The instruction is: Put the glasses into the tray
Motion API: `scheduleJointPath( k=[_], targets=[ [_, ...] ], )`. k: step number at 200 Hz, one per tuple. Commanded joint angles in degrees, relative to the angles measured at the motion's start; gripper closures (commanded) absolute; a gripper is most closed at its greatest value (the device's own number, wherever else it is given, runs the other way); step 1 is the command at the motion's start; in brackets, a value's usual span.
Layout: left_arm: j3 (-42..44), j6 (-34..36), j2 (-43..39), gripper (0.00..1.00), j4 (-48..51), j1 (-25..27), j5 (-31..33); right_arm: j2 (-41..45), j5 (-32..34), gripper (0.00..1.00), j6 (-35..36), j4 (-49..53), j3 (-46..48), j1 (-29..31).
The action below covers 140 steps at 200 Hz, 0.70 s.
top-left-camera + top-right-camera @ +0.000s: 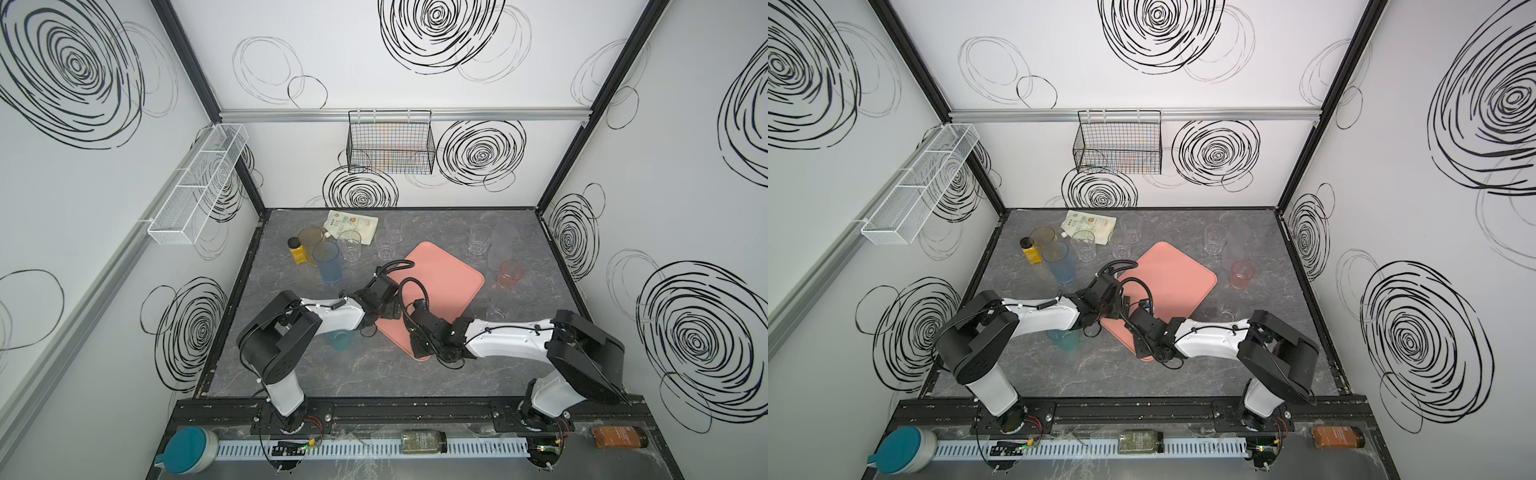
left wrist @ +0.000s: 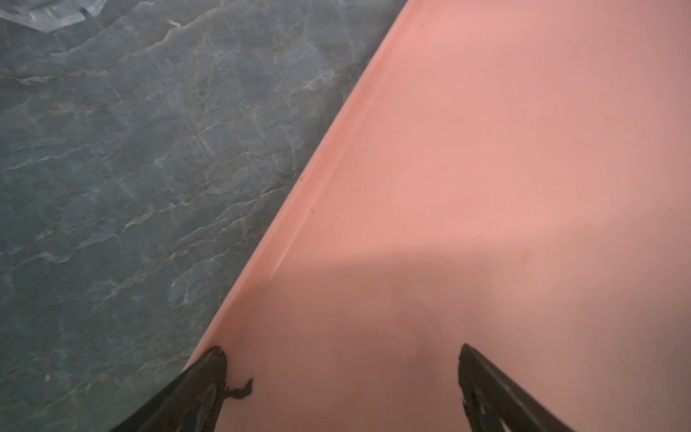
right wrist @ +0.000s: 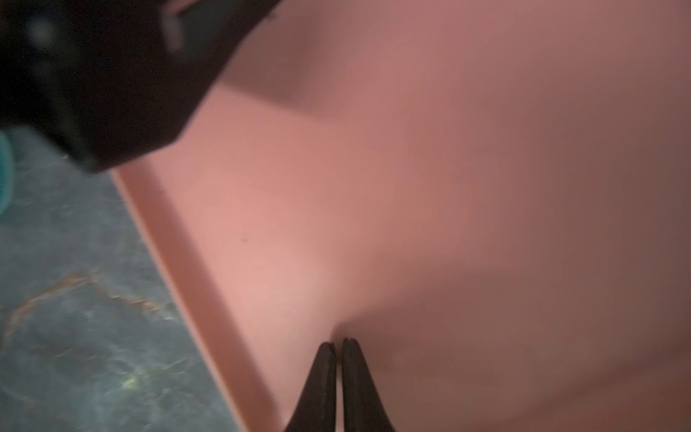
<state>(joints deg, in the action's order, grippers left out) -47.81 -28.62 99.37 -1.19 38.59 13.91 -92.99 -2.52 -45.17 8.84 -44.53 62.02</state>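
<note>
The salmon-pink tray (image 1: pixel 446 272) lies mid-table, and its visible surface is bare. My left gripper (image 2: pixel 342 353) is open over the tray's (image 2: pixel 486 149) left rim with nothing between its fingers. My right gripper (image 3: pixel 339 342) is shut and empty, low over the tray (image 3: pixel 411 187) near its front-left edge. In both top views the wrists hide the fingertips. Blue (image 1: pixel 328 262), amber (image 1: pixel 311 241) and clear (image 1: pixel 350 245) glasses stand at the back left. A clear (image 1: pixel 478 239), a frosted (image 1: pixel 500 249) and a pink (image 1: pixel 510 274) glass stand at the right. A teal glass (image 1: pixel 340 338) shows under the left arm.
A yellow black-capped bottle (image 1: pixel 296 251) and a white pouch (image 1: pixel 353 224) sit among the back-left glasses. Two small clear glasses (image 1: pixel 390 239) stand behind the tray, and another (image 1: pixel 494 309) stands by the right arm. Wire baskets (image 1: pixel 390 143) hang on the walls.
</note>
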Motion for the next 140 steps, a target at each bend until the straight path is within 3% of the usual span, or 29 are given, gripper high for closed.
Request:
scheduleJointPath(
  k=[1, 67, 106, 140],
  targets=[
    [-1.6, 0.6, 2.3, 0.01, 1.7, -2.5, 0.8, -6.1, -8.7, 0.89, -3.0, -0.2, 0.5, 2.8],
    [-8.0, 3.3, 3.5, 0.00, 4.0, -5.1, 1.3, -10.6, -10.8, 0.88, 2.3, 0.1, -9.7, 3.4],
    [-9.1, 3.8, -2.6, 0.00, 5.4, -4.8, 0.8, 1.0, -6.7, 0.80, 5.5, 6.8, -6.9, -2.7],
    [-7.8, 3.5, -10.1, 0.00, 7.3, -3.6, 0.2, 13.0, -3.2, 0.72, 10.3, 15.9, -3.0, -13.9]
  ],
)
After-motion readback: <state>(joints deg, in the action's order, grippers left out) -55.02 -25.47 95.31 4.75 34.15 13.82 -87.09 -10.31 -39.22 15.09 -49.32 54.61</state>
